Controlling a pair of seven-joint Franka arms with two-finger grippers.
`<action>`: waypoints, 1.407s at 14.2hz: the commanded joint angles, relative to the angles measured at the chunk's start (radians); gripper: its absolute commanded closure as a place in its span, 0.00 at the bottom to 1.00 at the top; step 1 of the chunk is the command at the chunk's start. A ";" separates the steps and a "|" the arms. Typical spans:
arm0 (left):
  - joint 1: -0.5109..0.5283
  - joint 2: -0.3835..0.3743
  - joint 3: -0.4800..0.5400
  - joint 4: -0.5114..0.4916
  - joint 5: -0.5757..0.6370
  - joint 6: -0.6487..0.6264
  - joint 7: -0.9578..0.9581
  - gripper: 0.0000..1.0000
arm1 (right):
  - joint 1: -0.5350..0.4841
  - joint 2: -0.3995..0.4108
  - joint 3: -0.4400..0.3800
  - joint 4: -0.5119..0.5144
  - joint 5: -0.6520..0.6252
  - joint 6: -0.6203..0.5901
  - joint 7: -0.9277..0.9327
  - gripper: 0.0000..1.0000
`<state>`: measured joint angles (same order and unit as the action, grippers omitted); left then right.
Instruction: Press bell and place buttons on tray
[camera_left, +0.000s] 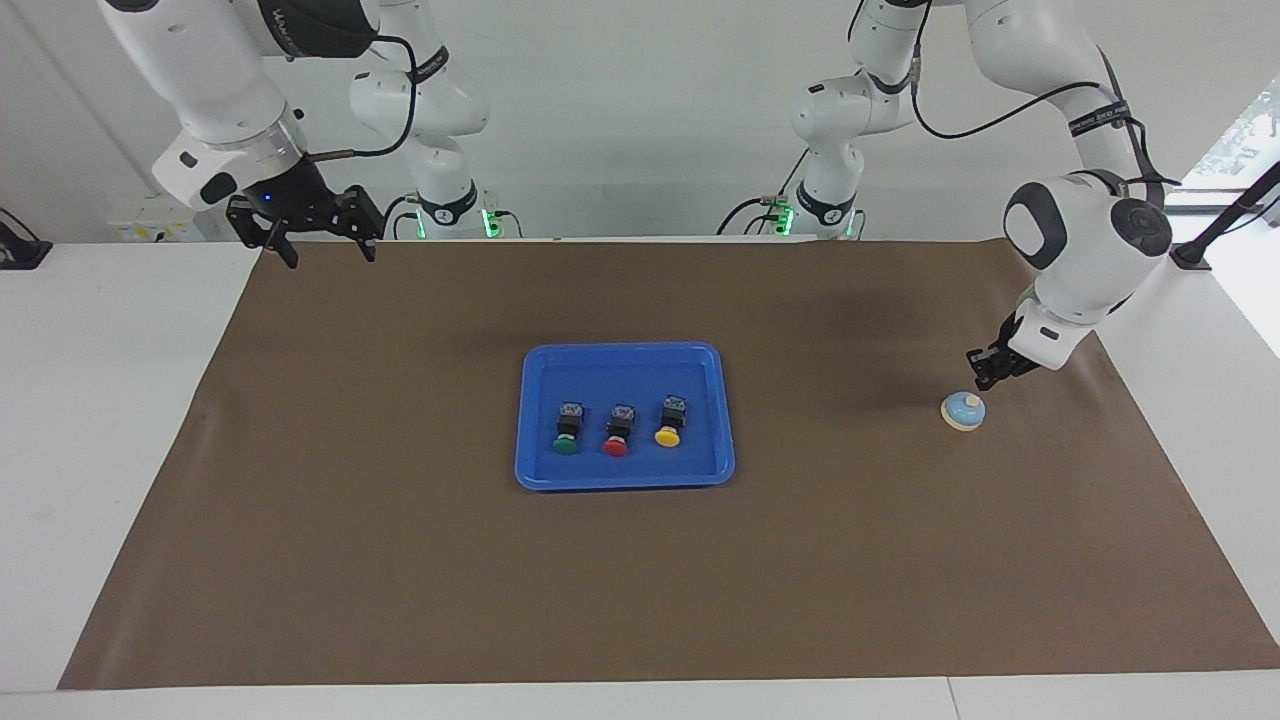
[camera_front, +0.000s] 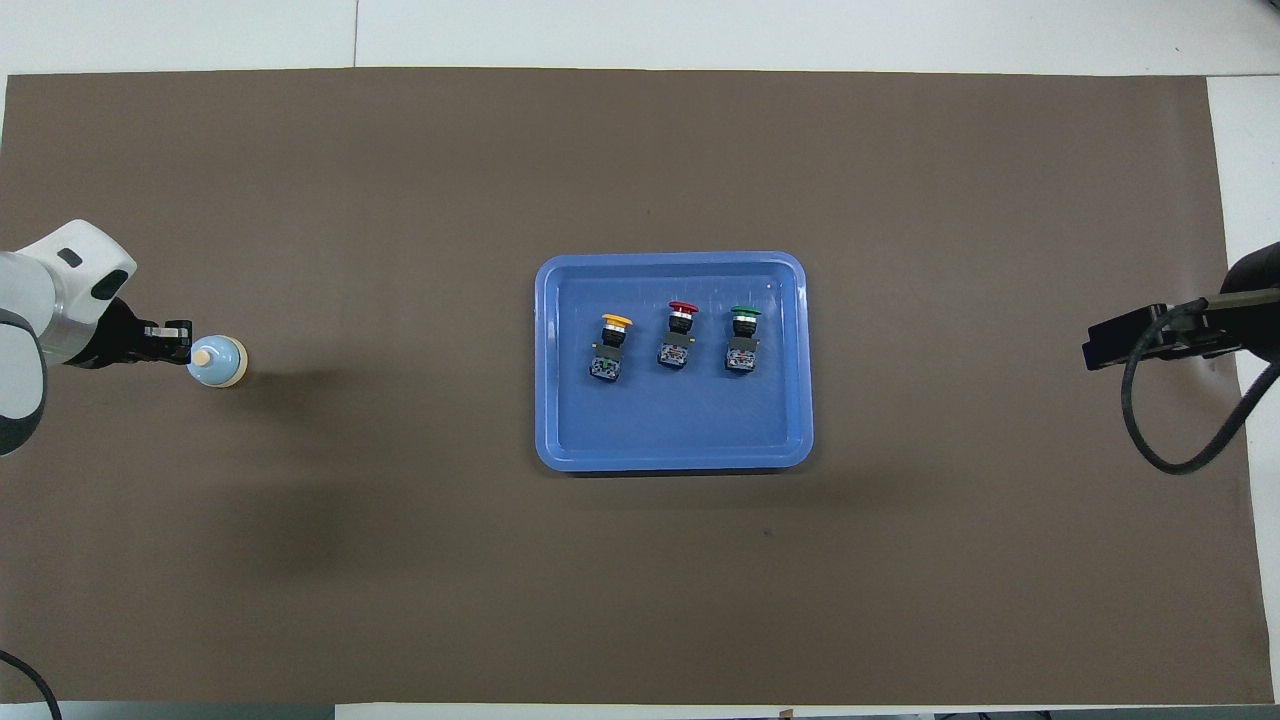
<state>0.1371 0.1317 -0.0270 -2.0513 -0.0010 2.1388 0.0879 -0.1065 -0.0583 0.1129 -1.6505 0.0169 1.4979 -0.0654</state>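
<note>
The blue tray (camera_left: 625, 351) (camera_front: 670, 461) lies mid-table. In it lie three buttons in a row: green (camera_left: 566, 436) (camera_front: 743, 338), red (camera_left: 617, 433) (camera_front: 679, 335) and yellow (camera_left: 669, 425) (camera_front: 612, 345). The light-blue bell (camera_left: 963, 411) (camera_front: 217, 361) stands on the mat toward the left arm's end. My left gripper (camera_left: 983, 378) (camera_front: 181, 341) is shut and hangs just over the bell's knob, at its edge nearer to the robots; I cannot tell whether it touches. My right gripper (camera_left: 330, 252) (camera_front: 1096, 352) is open and empty, raised over the mat's edge at the right arm's end, waiting.
A brown mat (camera_left: 400, 560) (camera_front: 400, 600) covers most of the white table. A black cable (camera_front: 1150, 440) loops down from the right arm.
</note>
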 joint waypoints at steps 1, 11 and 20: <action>0.002 0.037 -0.001 -0.023 0.015 0.072 0.023 1.00 | -0.018 -0.012 0.011 -0.006 0.009 -0.010 -0.010 0.00; -0.014 0.033 -0.008 0.276 0.022 -0.377 0.023 0.00 | -0.018 -0.012 0.011 -0.006 0.009 -0.011 -0.010 0.00; -0.073 -0.207 -0.013 0.280 0.015 -0.669 0.023 0.00 | -0.018 -0.012 0.011 -0.006 0.009 -0.011 -0.010 0.00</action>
<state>0.0871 -0.0704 -0.0470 -1.7454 0.0049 1.4532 0.1129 -0.1065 -0.0583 0.1129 -1.6505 0.0169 1.4979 -0.0654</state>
